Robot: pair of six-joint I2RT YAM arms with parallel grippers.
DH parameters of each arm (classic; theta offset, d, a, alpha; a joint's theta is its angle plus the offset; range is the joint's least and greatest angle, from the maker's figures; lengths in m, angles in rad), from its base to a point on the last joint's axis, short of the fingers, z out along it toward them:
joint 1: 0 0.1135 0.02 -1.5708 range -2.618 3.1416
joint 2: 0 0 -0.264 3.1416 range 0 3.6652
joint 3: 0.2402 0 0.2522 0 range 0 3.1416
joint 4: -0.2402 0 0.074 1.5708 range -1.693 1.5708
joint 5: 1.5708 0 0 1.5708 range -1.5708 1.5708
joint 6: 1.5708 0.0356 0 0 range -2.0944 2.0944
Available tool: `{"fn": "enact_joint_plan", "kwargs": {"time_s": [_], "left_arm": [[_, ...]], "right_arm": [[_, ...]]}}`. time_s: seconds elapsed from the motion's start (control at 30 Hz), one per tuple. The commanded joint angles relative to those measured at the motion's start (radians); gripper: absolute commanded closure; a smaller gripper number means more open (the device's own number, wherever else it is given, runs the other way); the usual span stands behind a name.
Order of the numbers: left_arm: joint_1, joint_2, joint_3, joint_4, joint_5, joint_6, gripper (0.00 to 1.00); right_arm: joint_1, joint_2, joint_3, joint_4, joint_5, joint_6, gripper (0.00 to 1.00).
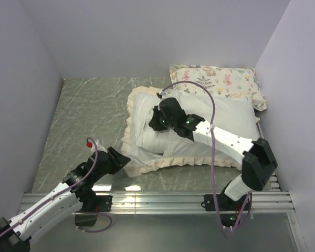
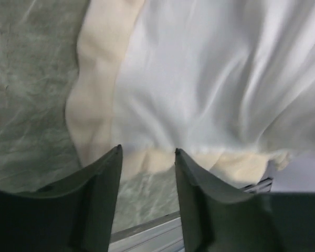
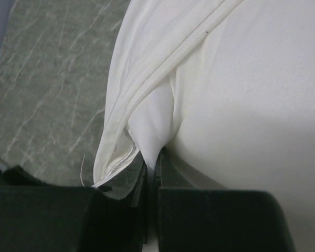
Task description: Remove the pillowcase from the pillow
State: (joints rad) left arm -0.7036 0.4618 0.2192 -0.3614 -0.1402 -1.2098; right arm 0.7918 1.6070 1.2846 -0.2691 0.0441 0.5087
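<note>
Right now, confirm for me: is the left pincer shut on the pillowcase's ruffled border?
No; the left pincer stands open, the ruffled border lying just beyond it.

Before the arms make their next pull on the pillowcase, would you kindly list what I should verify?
1. Right gripper shut on the thin seamed fold of the pillowcase: ok.
2. Pillow not caught in that pinch: cannot tell.
3. Left gripper holding the ruffled border: not ok; it is open, with the border just beyond its fingertips.
4. Left fingers lined up with the border's edge: ok.
5. Printed pillow away from both grippers: ok, it lies at the back.
</note>
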Motion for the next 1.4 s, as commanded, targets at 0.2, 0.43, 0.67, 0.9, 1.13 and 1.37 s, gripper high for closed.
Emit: {"fn": "enact_joint_plan", "kwargs": {"time_s": [0.2, 0.43, 0.67, 0.9, 1.13, 1.37], "left_arm": [[-0.005, 0.181, 0.252, 0.229, -0.047, 0.186, 0.23], [-0.01, 0.297, 0.264, 0.354, 0.099, 0.286, 0.18], [-0.022, 0.354, 0.252, 0.406, 0.062, 0.302, 0.24], [-0.022, 0.446, 0.299, 0.302, -0.134, 0.283, 0.8], [0.033, 0.547, 0.413, 0.227, -0.329, 0.242, 0.99], [0.297, 0.635, 0.433, 0.32, -0.231, 0.239, 0.99]], "right_arm": [[0.129, -0.297, -0.306, 0.203, -0.02, 0.014, 1.0], [0.129, -0.317, -0.292, 0.165, 0.016, -0.004, 1.0], [0.132, -0.306, -0.271, 0.142, 0.025, -0.013, 1.0], [0.159, -0.355, -0.291, 0.127, 0.026, -0.016, 1.0], [0.196, -0.447, -0.387, 0.136, 0.022, -0.004, 1.0], [0.225, -0.629, -0.551, 0.214, -0.09, 0.016, 1.0]]}}
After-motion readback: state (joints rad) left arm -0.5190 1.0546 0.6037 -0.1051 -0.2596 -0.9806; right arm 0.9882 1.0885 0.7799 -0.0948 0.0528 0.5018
